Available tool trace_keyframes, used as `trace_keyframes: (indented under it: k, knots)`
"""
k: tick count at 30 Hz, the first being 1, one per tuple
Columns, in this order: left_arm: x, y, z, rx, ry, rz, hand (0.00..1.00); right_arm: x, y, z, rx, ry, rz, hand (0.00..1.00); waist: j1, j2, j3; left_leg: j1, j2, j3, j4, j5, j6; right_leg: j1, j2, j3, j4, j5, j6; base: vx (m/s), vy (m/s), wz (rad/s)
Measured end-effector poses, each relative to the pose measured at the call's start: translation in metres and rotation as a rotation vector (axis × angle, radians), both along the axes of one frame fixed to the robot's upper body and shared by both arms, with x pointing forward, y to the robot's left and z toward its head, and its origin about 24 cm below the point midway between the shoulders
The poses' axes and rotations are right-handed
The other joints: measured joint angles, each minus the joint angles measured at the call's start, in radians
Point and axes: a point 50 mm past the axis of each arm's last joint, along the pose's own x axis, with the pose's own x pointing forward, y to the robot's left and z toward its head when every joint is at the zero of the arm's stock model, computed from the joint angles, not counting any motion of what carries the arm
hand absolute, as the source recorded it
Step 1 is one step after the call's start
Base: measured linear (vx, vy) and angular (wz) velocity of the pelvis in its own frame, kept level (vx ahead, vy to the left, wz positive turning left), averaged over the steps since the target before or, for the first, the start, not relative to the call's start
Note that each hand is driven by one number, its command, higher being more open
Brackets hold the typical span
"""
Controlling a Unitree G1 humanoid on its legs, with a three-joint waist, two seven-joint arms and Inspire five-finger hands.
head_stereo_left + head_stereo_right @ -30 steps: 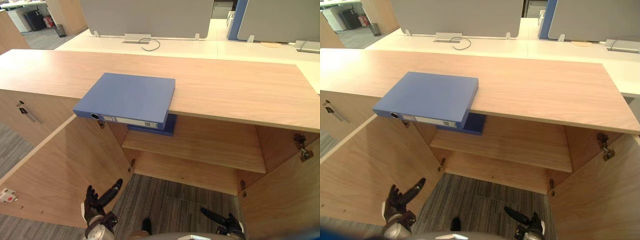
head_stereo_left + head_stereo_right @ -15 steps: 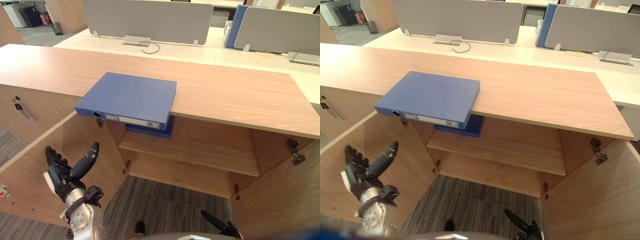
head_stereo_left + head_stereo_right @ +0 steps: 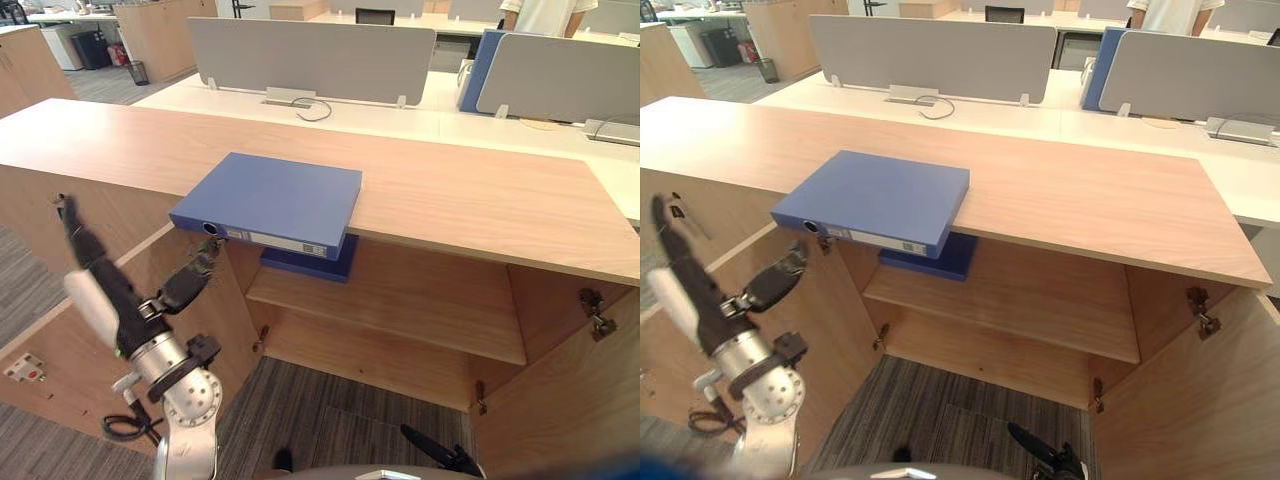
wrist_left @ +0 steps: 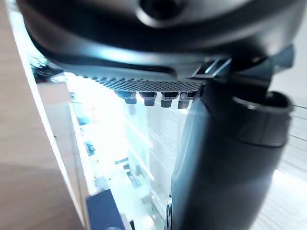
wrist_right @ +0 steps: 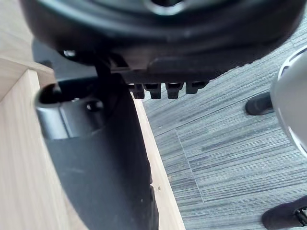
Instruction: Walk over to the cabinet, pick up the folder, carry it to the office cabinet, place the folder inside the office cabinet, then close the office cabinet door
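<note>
Barely saw the right hand (image 3: 437,455), cut off at the bottom edge; could not tell if open or closed. Found the left hand (image 3: 112,300) higher than before, at the frame's left, fingers (image 3: 85,245) straight and together, holding nothing. Saw the folder (image 3: 275,195) flat on the cabinet top (image 3: 480,190), mid-frame, spine running left-right, facing the bottom edge.
</note>
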Motion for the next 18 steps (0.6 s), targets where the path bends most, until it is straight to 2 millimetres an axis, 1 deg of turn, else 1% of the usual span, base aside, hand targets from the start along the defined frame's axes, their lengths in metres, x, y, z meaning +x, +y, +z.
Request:
trace_keyframes:
  k: [2, 6, 8, 9, 11, 14, 16, 18]
  knots:
    - [0.006, -0.006, 0.008, 0.099, -0.012, -0.034, 1.0, 0.0, -0.002, -0.001, 0.002, 0.011, -0.013, 1.0, -0.009, 0.002, -0.003, -0.001, 0.002, 0.002, 0.0, 0.004, 0.002, -0.004, 0.007, 0.008, -0.002, 0.001, -0.002, 0.03, -0.02, -0.1]
    - [0.013, -0.009, 0.012, 0.215, 0.004, -0.079, 1.0, -0.005, -0.008, -0.002, 0.0, 0.025, -0.043, 1.0, -0.014, 0.012, -0.007, -0.006, 0.007, 0.004, 0.0, 0.007, -0.001, -0.009, 0.013, 0.013, -0.002, 0.001, -0.006, 0.02, -0.011, -0.03]
    - [0.019, -0.002, -0.002, 0.315, 0.119, -0.118, 1.0, -0.009, -0.011, -0.002, -0.003, 0.032, -0.059, 1.0, -0.019, 0.023, -0.004, 0.009, 0.013, 0.004, 0.0, 0.006, -0.002, 0.003, 0.019, 0.013, -0.002, -0.003, -0.012, 0.0, -0.015, -0.01]
    - [0.02, -0.001, -0.007, 0.331, 0.157, -0.13, 1.0, -0.009, -0.013, -0.002, -0.005, 0.031, -0.058, 1.0, -0.021, 0.026, -0.002, 0.012, 0.016, 0.004, 0.0, 0.006, -0.002, 0.005, 0.022, 0.014, -0.002, -0.004, -0.013, -0.02, -0.034, 0.0]
    - [0.025, 0.003, -0.027, 0.376, 0.292, -0.178, 1.0, -0.009, -0.016, -0.002, -0.005, 0.024, -0.054, 1.0, -0.028, 0.036, 0.002, 0.013, 0.026, 0.0, 0.0, 0.005, -0.003, 0.006, 0.031, 0.014, -0.002, -0.006, -0.018, -0.04, -0.03, 0.0]
    - [0.026, 0.008, -0.043, 0.414, 0.4, -0.209, 1.0, -0.011, -0.016, -0.002, -0.003, 0.027, -0.055, 1.0, -0.035, 0.034, 0.002, 0.013, 0.035, -0.002, 0.0, 0.001, -0.008, 0.005, 0.036, 0.013, -0.002, -0.01, -0.024, -0.02, -0.009, 0.0]
    - [0.026, 0.012, -0.045, 0.441, 0.425, -0.215, 1.0, -0.011, -0.016, -0.002, 0.0, 0.028, -0.053, 1.0, -0.038, 0.03, 0.004, 0.012, 0.037, -0.002, 0.0, -0.001, -0.013, 0.004, 0.038, 0.014, -0.004, -0.011, -0.025, 0.0, 0.0, 0.0]
    - [0.027, 0.016, -0.042, 0.498, 0.432, -0.211, 1.0, -0.012, -0.015, -0.002, 0.002, 0.029, -0.044, 1.0, -0.04, 0.027, 0.004, 0.011, 0.036, -0.002, 0.0, -0.002, -0.015, 0.004, 0.038, 0.014, -0.007, -0.012, -0.026, 0.02, -0.005, 0.0]
